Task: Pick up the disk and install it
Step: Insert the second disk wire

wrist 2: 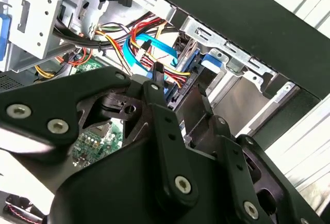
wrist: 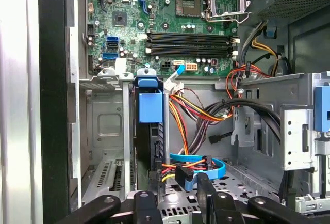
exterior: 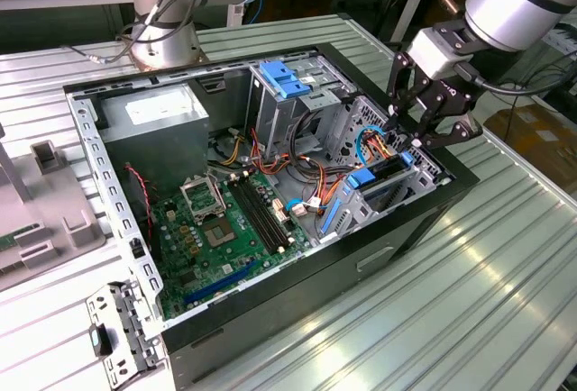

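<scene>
The disk [exterior: 386, 177] stands on edge in its blue carrier frame, sunk into the drive bay [wrist: 105, 126] at the case's [exterior: 297, 269] front corner, directly beneath the gripper [exterior: 431, 125]. The gripper hovers just above the disk's upper edge, apart from it, its fingers spread a little and holding nothing. In the first wrist view the blue tab [wrist: 150, 106] sits between the bay's metal walls. The step in hand looks like the seating of the disk. Judging from this, pressing it fully home calls for a straight downward push, clear of the cables [wrist: 201, 115] beside it.
</scene>
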`<state>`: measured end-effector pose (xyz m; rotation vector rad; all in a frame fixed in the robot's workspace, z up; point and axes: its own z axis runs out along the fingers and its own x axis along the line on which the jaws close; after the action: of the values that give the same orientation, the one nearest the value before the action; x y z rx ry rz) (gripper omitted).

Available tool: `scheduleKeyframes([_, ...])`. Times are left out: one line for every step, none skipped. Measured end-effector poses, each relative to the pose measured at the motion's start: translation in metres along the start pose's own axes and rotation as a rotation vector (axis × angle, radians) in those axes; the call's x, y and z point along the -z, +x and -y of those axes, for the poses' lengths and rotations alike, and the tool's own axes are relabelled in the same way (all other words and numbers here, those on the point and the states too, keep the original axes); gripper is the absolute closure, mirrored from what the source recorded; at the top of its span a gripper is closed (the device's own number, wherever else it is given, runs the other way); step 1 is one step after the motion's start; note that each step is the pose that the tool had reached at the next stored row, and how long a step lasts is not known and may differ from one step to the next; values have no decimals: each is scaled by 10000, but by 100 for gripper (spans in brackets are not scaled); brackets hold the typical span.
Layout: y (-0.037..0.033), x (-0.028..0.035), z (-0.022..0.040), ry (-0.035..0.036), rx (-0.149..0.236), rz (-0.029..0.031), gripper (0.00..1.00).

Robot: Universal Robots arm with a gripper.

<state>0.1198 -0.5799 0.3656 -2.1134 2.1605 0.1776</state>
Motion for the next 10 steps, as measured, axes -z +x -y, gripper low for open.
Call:
scheduleKeyframes([0,0,0,0,0,-1,58])
scheduleKeyframes([0,0,0,0,0,1,58])
scheduleKeyframes([1,0,0,0,0,0,59])
scheduleKeyframes([1,0,0,0,1,0,66])
scheduleKeyframes([1,0,0,0,0,0,73])
scheduleKeyframes([1,0,0,0,1,1,78])
scheduleKeyframes([1,0,0,0,0,0,84])
scheduleKeyframes([1,0,0,0,1,0,89])
scheduleKeyframes([1,0,0,0,0,1,89])
scheduleKeyframes([1,0,0,0,0,0,89])
